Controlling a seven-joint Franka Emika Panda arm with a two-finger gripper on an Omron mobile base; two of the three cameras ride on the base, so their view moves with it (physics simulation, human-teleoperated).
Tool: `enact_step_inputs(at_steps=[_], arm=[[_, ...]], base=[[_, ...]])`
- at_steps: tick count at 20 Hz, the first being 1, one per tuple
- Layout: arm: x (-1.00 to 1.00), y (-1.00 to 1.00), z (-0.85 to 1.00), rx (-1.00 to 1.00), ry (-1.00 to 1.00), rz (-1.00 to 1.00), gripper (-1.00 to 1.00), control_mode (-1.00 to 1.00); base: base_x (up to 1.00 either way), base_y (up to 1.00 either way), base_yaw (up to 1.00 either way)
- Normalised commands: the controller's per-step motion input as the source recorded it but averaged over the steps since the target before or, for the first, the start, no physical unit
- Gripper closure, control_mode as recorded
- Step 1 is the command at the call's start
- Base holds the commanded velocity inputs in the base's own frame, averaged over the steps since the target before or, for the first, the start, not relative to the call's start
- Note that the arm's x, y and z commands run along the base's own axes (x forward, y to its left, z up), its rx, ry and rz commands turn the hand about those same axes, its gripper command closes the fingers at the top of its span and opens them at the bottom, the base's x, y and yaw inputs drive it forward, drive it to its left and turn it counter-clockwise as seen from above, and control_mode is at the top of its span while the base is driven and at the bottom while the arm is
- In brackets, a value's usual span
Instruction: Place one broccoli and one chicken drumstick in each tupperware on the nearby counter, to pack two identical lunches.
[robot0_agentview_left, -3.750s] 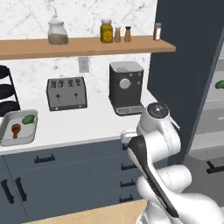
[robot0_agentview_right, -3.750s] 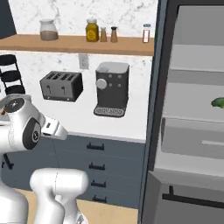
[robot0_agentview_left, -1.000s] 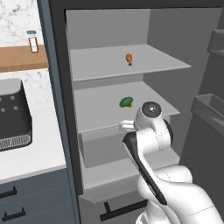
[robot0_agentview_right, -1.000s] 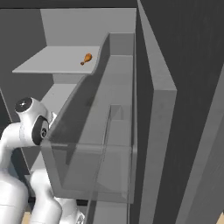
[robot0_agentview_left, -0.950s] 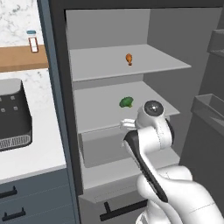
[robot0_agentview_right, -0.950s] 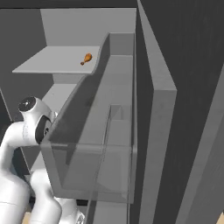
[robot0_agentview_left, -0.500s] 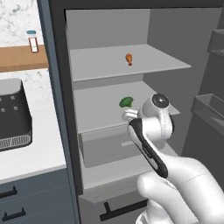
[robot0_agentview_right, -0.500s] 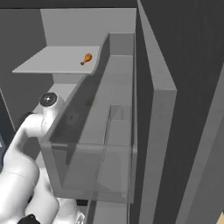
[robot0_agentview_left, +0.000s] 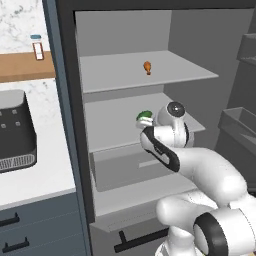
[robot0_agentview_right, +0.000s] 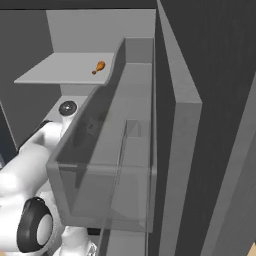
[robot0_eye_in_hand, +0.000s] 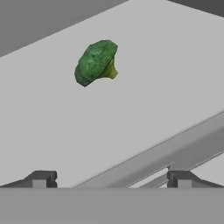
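A green broccoli (robot0_eye_in_hand: 96, 62) lies on the fridge's middle shelf (robot0_eye_in_hand: 166, 78), ahead of my gripper (robot0_eye_in_hand: 111, 180) and a little left of its midline. The two dark fingertips (robot0_eye_in_hand: 40, 179) stand wide apart with nothing between them, so the gripper is open. From the left base the broccoli (robot0_agentview_left: 144, 116) peeks out just left of my wrist. An orange chicken drumstick (robot0_agentview_left: 147, 67) rests on the shelf above (robot0_agentview_right: 99, 66). The white counter (robot0_agentview_left: 35, 180) runs along the left. The tupperware is out of view.
A dark coffee machine (robot0_agentview_left: 15, 132) stands on the counter under a wooden wall shelf (robot0_agentview_left: 22, 67). Fridge door bins (robot0_agentview_left: 240, 120) jut out on the right. A clear bin (robot0_agentview_right: 110, 165) rises close in front of the right base camera.
The base has driven from the counter to the open fridge. Over the last second the arm has reached forward and up toward the middle shelf, with the jaws staying open.
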Motion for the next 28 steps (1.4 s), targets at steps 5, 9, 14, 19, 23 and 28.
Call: enact_step_inputs(at_steps=[5, 9, 14, 19, 23, 28], arm=[[0.67, -0.01, 0.00, 0.00, -0.02, 0.00, -1.00, -1.00], [0.62, 0.00, 0.00, 0.00, -0.02, 0.00, -1.00, -1.00], [0.60, 0.00, 0.00, 0.00, -0.02, 0.00, -1.00, -1.00], [0.55, 0.00, -0.06, 0.00, 0.00, 0.00, -1.00, -1.00], [0.49, 0.00, -0.19, 0.00, 0.00, 0.00, -1.00, -1.00], [0.49, 0.00, -0.27, 0.00, 0.00, 0.00, -1.00, -1.00]], base=[[0.00, 0.00, 0.00], [0.00, 0.00, 0.00], [0.00, 0.00, 0.00], [0.00, 0.00, 0.00], [0.00, 0.00, 0.00], [0.00, 0.00, 0.00]])
